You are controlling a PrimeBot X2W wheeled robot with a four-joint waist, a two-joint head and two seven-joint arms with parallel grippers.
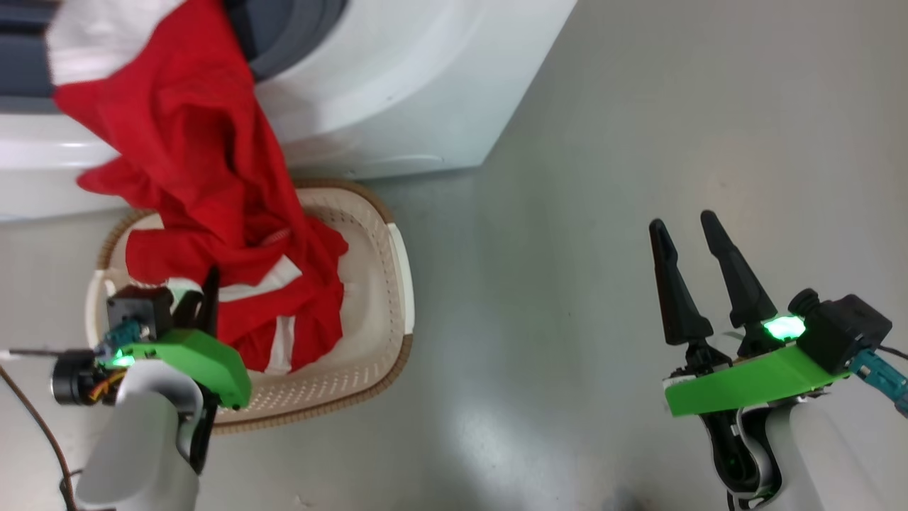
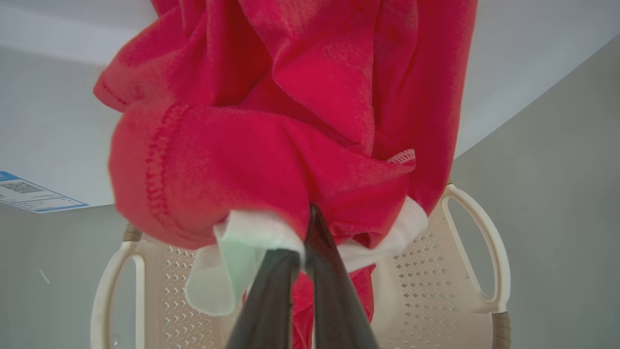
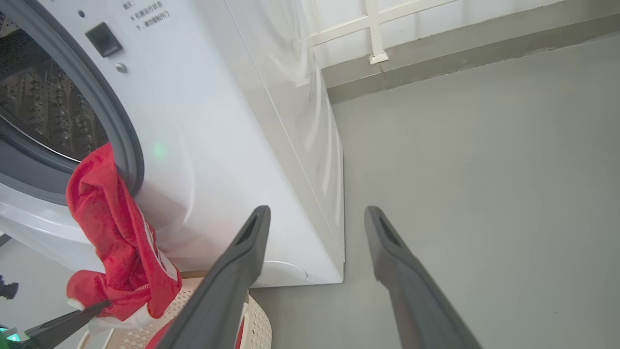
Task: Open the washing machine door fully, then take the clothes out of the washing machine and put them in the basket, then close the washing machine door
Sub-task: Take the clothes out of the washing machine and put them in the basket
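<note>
The red and white clothes (image 1: 206,177) hang from the washing machine's (image 1: 411,92) open mouth down into the cream basket (image 1: 386,284) on the floor below it. My left gripper (image 1: 209,284) is over the basket, shut on the clothes. In the left wrist view the gripper (image 2: 305,228) pinches a red fold and white hem of the clothes (image 2: 290,121) above the basket (image 2: 477,242). My right gripper (image 1: 684,227) stands open over bare floor, with nothing between its fingers. The right wrist view shows the clothes (image 3: 116,232) draped over the grey gasket (image 3: 116,145). The washing machine door is out of view.
Grey floor (image 1: 603,177) stretches to the right of the machine and basket. A wall with a white frame (image 3: 378,29) stands behind the machine. A blue label (image 2: 29,191) sits low on the machine's front. The perforated drum (image 3: 43,106) is visible inside.
</note>
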